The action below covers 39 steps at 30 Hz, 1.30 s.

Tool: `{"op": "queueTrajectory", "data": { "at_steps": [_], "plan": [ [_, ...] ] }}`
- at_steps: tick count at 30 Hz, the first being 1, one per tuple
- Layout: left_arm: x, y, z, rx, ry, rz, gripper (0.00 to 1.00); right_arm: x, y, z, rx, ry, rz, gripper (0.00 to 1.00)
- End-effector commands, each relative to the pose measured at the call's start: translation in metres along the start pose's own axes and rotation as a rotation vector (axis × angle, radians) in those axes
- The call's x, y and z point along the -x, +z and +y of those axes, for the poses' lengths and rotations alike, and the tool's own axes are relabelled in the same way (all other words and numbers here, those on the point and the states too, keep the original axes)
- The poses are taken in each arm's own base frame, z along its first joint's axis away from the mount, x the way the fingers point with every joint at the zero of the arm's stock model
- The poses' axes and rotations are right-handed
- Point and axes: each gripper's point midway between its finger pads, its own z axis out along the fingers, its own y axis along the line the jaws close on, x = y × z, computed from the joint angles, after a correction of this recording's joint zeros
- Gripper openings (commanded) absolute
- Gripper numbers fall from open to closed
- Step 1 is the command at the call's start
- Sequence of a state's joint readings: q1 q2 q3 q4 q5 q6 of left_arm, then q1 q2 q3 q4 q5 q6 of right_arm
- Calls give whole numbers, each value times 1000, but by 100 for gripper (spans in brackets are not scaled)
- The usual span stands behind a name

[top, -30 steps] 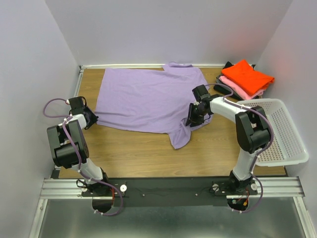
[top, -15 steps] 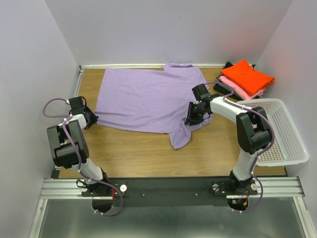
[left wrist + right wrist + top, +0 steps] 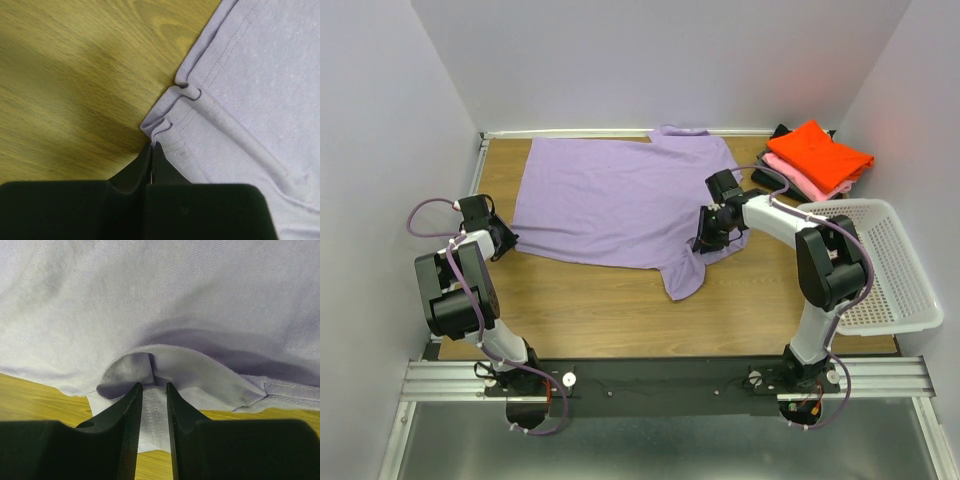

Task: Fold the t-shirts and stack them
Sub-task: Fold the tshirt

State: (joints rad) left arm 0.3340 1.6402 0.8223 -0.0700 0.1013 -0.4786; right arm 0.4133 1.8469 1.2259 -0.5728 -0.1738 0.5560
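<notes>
The large lavender t-shirt [image 3: 620, 200] lies spread flat across the back of the wooden table, one sleeve hanging toward the front [image 3: 685, 275]. My left gripper [image 3: 508, 240] is shut on the shirt's near-left hem corner [image 3: 165, 122], which bunches at the fingertips [image 3: 151, 145]. At the shirt's near-right side, my right gripper [image 3: 705, 245] stands narrowly open. Its fingers [image 3: 129, 410] straddle a stitched hem, and a raised fold of cloth [image 3: 165, 357] sits just beyond the tips [image 3: 154, 385]. Folded orange-red [image 3: 818, 152], pink [image 3: 802, 180] and dark grey [image 3: 768, 178] t-shirts are stacked at the back right.
A white mesh basket [image 3: 890, 270] sits at the table's right edge, partly overhanging it, beside my right arm. White walls close in the left, back and right sides. Bare wood [image 3: 590, 310] lies in front of the shirt.
The right gripper's jaws have drawn closer together around the hem, and that arm has shifted slightly. The left arm and the shirt's left corner have not moved.
</notes>
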Motion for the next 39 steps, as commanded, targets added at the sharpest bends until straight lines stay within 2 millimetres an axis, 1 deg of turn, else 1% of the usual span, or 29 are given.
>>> {"op": "queueTrajectory", "data": {
  "at_steps": [1,5,8,13,18,21,23,25,26,28,29,30,31,32,33,35,36,37,39],
  "plan": [
    [-19,1,15,41,1,73,0,-7,3,-6,-33,-11,18,33],
    [-19,2,15,38,1,74,0,-10,6,-10,-52,-8,28,33],
    [-18,1,14,37,5,73,0,-12,10,-12,-58,-4,43,30],
    [-17,0,13,34,6,71,0,-19,11,-15,-63,-3,66,22],
    [-17,0,12,29,6,73,0,-25,7,-19,-75,6,72,6],
    [-16,-1,11,22,3,73,0,-28,-4,-20,-83,21,67,2],
    [-18,-2,11,20,3,75,0,-29,-14,-21,-86,31,54,2],
    [-21,-4,11,19,2,82,0,-35,-23,-25,-116,57,63,2],
    [-22,-4,11,18,0,83,0,-37,-35,-26,-128,65,53,2],
    [-25,-6,12,19,-2,89,0,-40,-46,-29,-150,92,44,1],
    [-25,-7,11,12,-6,89,0,-46,-53,-34,-173,106,57,2],
    [-27,-7,10,8,-6,92,0,-45,-63,-35,-182,112,32,2],
    [-30,-8,10,5,-10,97,0,-48,-68,-37,-192,130,31,2],
    [-31,-9,9,-2,-12,100,0,-55,-74,-42,-217,140,48,2],
    [-33,-10,9,-4,-14,103,0,-56,-83,-43,-221,155,31,2],
    [-34,-13,9,-10,-17,102,0,-67,-93,-48,-242,169,50,2],
    [-33,-14,9,-11,-21,97,0,-68,-97,-53,-264,173,33,1],
    [-34,-17,8,-13,-23,92,0,-69,-104,-53,-258,180,16,2],
    [-31,-21,7,-16,-26,78,0,-78,-111,-58,-277,195,25,2]
  ]
}}
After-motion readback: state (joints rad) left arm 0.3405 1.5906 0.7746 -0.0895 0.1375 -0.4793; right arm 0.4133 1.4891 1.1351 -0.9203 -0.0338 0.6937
